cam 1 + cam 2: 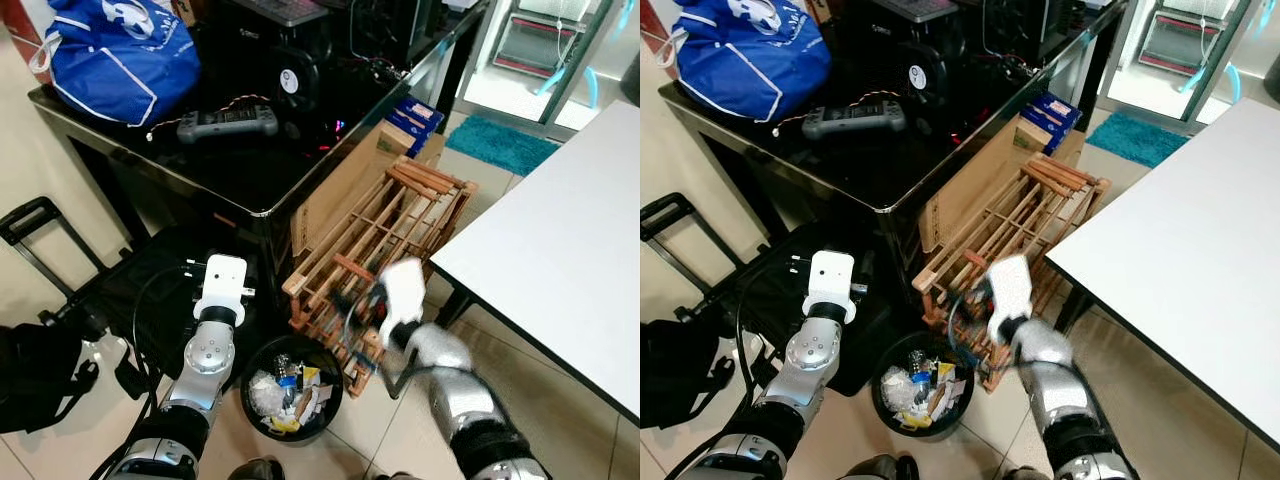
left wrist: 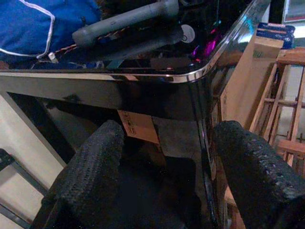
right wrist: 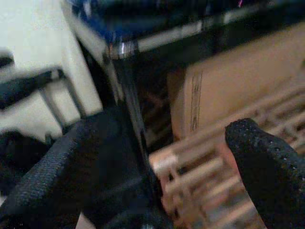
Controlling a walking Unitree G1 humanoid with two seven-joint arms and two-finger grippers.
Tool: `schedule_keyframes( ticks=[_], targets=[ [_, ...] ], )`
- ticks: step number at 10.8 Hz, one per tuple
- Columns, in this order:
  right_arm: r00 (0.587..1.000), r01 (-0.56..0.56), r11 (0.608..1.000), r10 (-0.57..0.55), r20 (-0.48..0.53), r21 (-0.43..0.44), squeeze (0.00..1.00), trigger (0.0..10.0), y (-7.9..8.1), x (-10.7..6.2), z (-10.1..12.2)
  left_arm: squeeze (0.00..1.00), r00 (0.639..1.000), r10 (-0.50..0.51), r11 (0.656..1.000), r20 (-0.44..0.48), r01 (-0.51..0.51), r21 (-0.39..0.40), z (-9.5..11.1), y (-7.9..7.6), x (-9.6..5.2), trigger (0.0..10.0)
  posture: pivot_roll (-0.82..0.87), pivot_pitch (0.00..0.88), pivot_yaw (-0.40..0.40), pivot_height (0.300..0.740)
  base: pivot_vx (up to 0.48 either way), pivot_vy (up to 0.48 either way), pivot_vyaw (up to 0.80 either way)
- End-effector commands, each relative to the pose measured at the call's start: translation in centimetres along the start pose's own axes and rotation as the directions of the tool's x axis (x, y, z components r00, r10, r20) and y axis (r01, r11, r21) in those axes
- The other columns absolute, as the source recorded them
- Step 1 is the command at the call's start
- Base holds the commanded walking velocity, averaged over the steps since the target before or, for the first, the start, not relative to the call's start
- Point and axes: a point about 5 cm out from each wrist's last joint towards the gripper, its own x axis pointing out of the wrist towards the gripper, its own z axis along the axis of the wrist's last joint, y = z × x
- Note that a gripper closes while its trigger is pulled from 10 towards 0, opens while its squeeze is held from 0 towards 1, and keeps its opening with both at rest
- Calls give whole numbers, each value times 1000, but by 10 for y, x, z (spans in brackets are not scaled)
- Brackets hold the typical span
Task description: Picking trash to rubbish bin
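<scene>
One rubbish bin [image 1: 258, 370], one wooden rack [image 1: 385, 235], two tables [image 1: 540, 230].

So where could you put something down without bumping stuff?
The white table looks bare all over. The tile floor between it and the right arm is free. The black glass table is crowded with a blue bag and a grey controller; the rubbish bin holds trash.
</scene>
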Motion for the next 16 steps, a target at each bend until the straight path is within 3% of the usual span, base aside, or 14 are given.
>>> schedule_keyframes(
  ticks=[1,3,5,6,10,16],
  targets=[
    [995,-7,1000,5,103,24,0,10000,-1,2,18,0,1000,2,1000,11,-2,0,2,0,0,10000,-27,72,44,740,0,0,0],
    [975,98,995,-89,202,-35,0,10000,-11,3,38,0,999,5,1000,36,-4,-8,7,0,1,10000,-29,73,45,740,0,0,0],
    [925,309,950,-288,246,-48,0,10000,-36,-2,47,0,996,4,1000,89,-2,-18,21,-1,7,10000,-22,72,45,740,0,0,0],
    [901,364,930,-337,272,-54,0,10000,-44,-6,52,0,992,7,1000,124,-3,-27,30,0,11,10000,-22,70,45,740,0,0,0],
    [872,412,907,-364,328,-90,0,10000,-48,-4,67,0,968,23,998,248,-7,-66,69,-1,24,10000,-28,47,45,740,0,0,0],
    [877,418,903,-373,302,-97,0,10000,-47,-3,59,0,977,7,998,212,7,-62,63,-9,23,10000,-44,0,45,740,0,0,0]
  ],
)
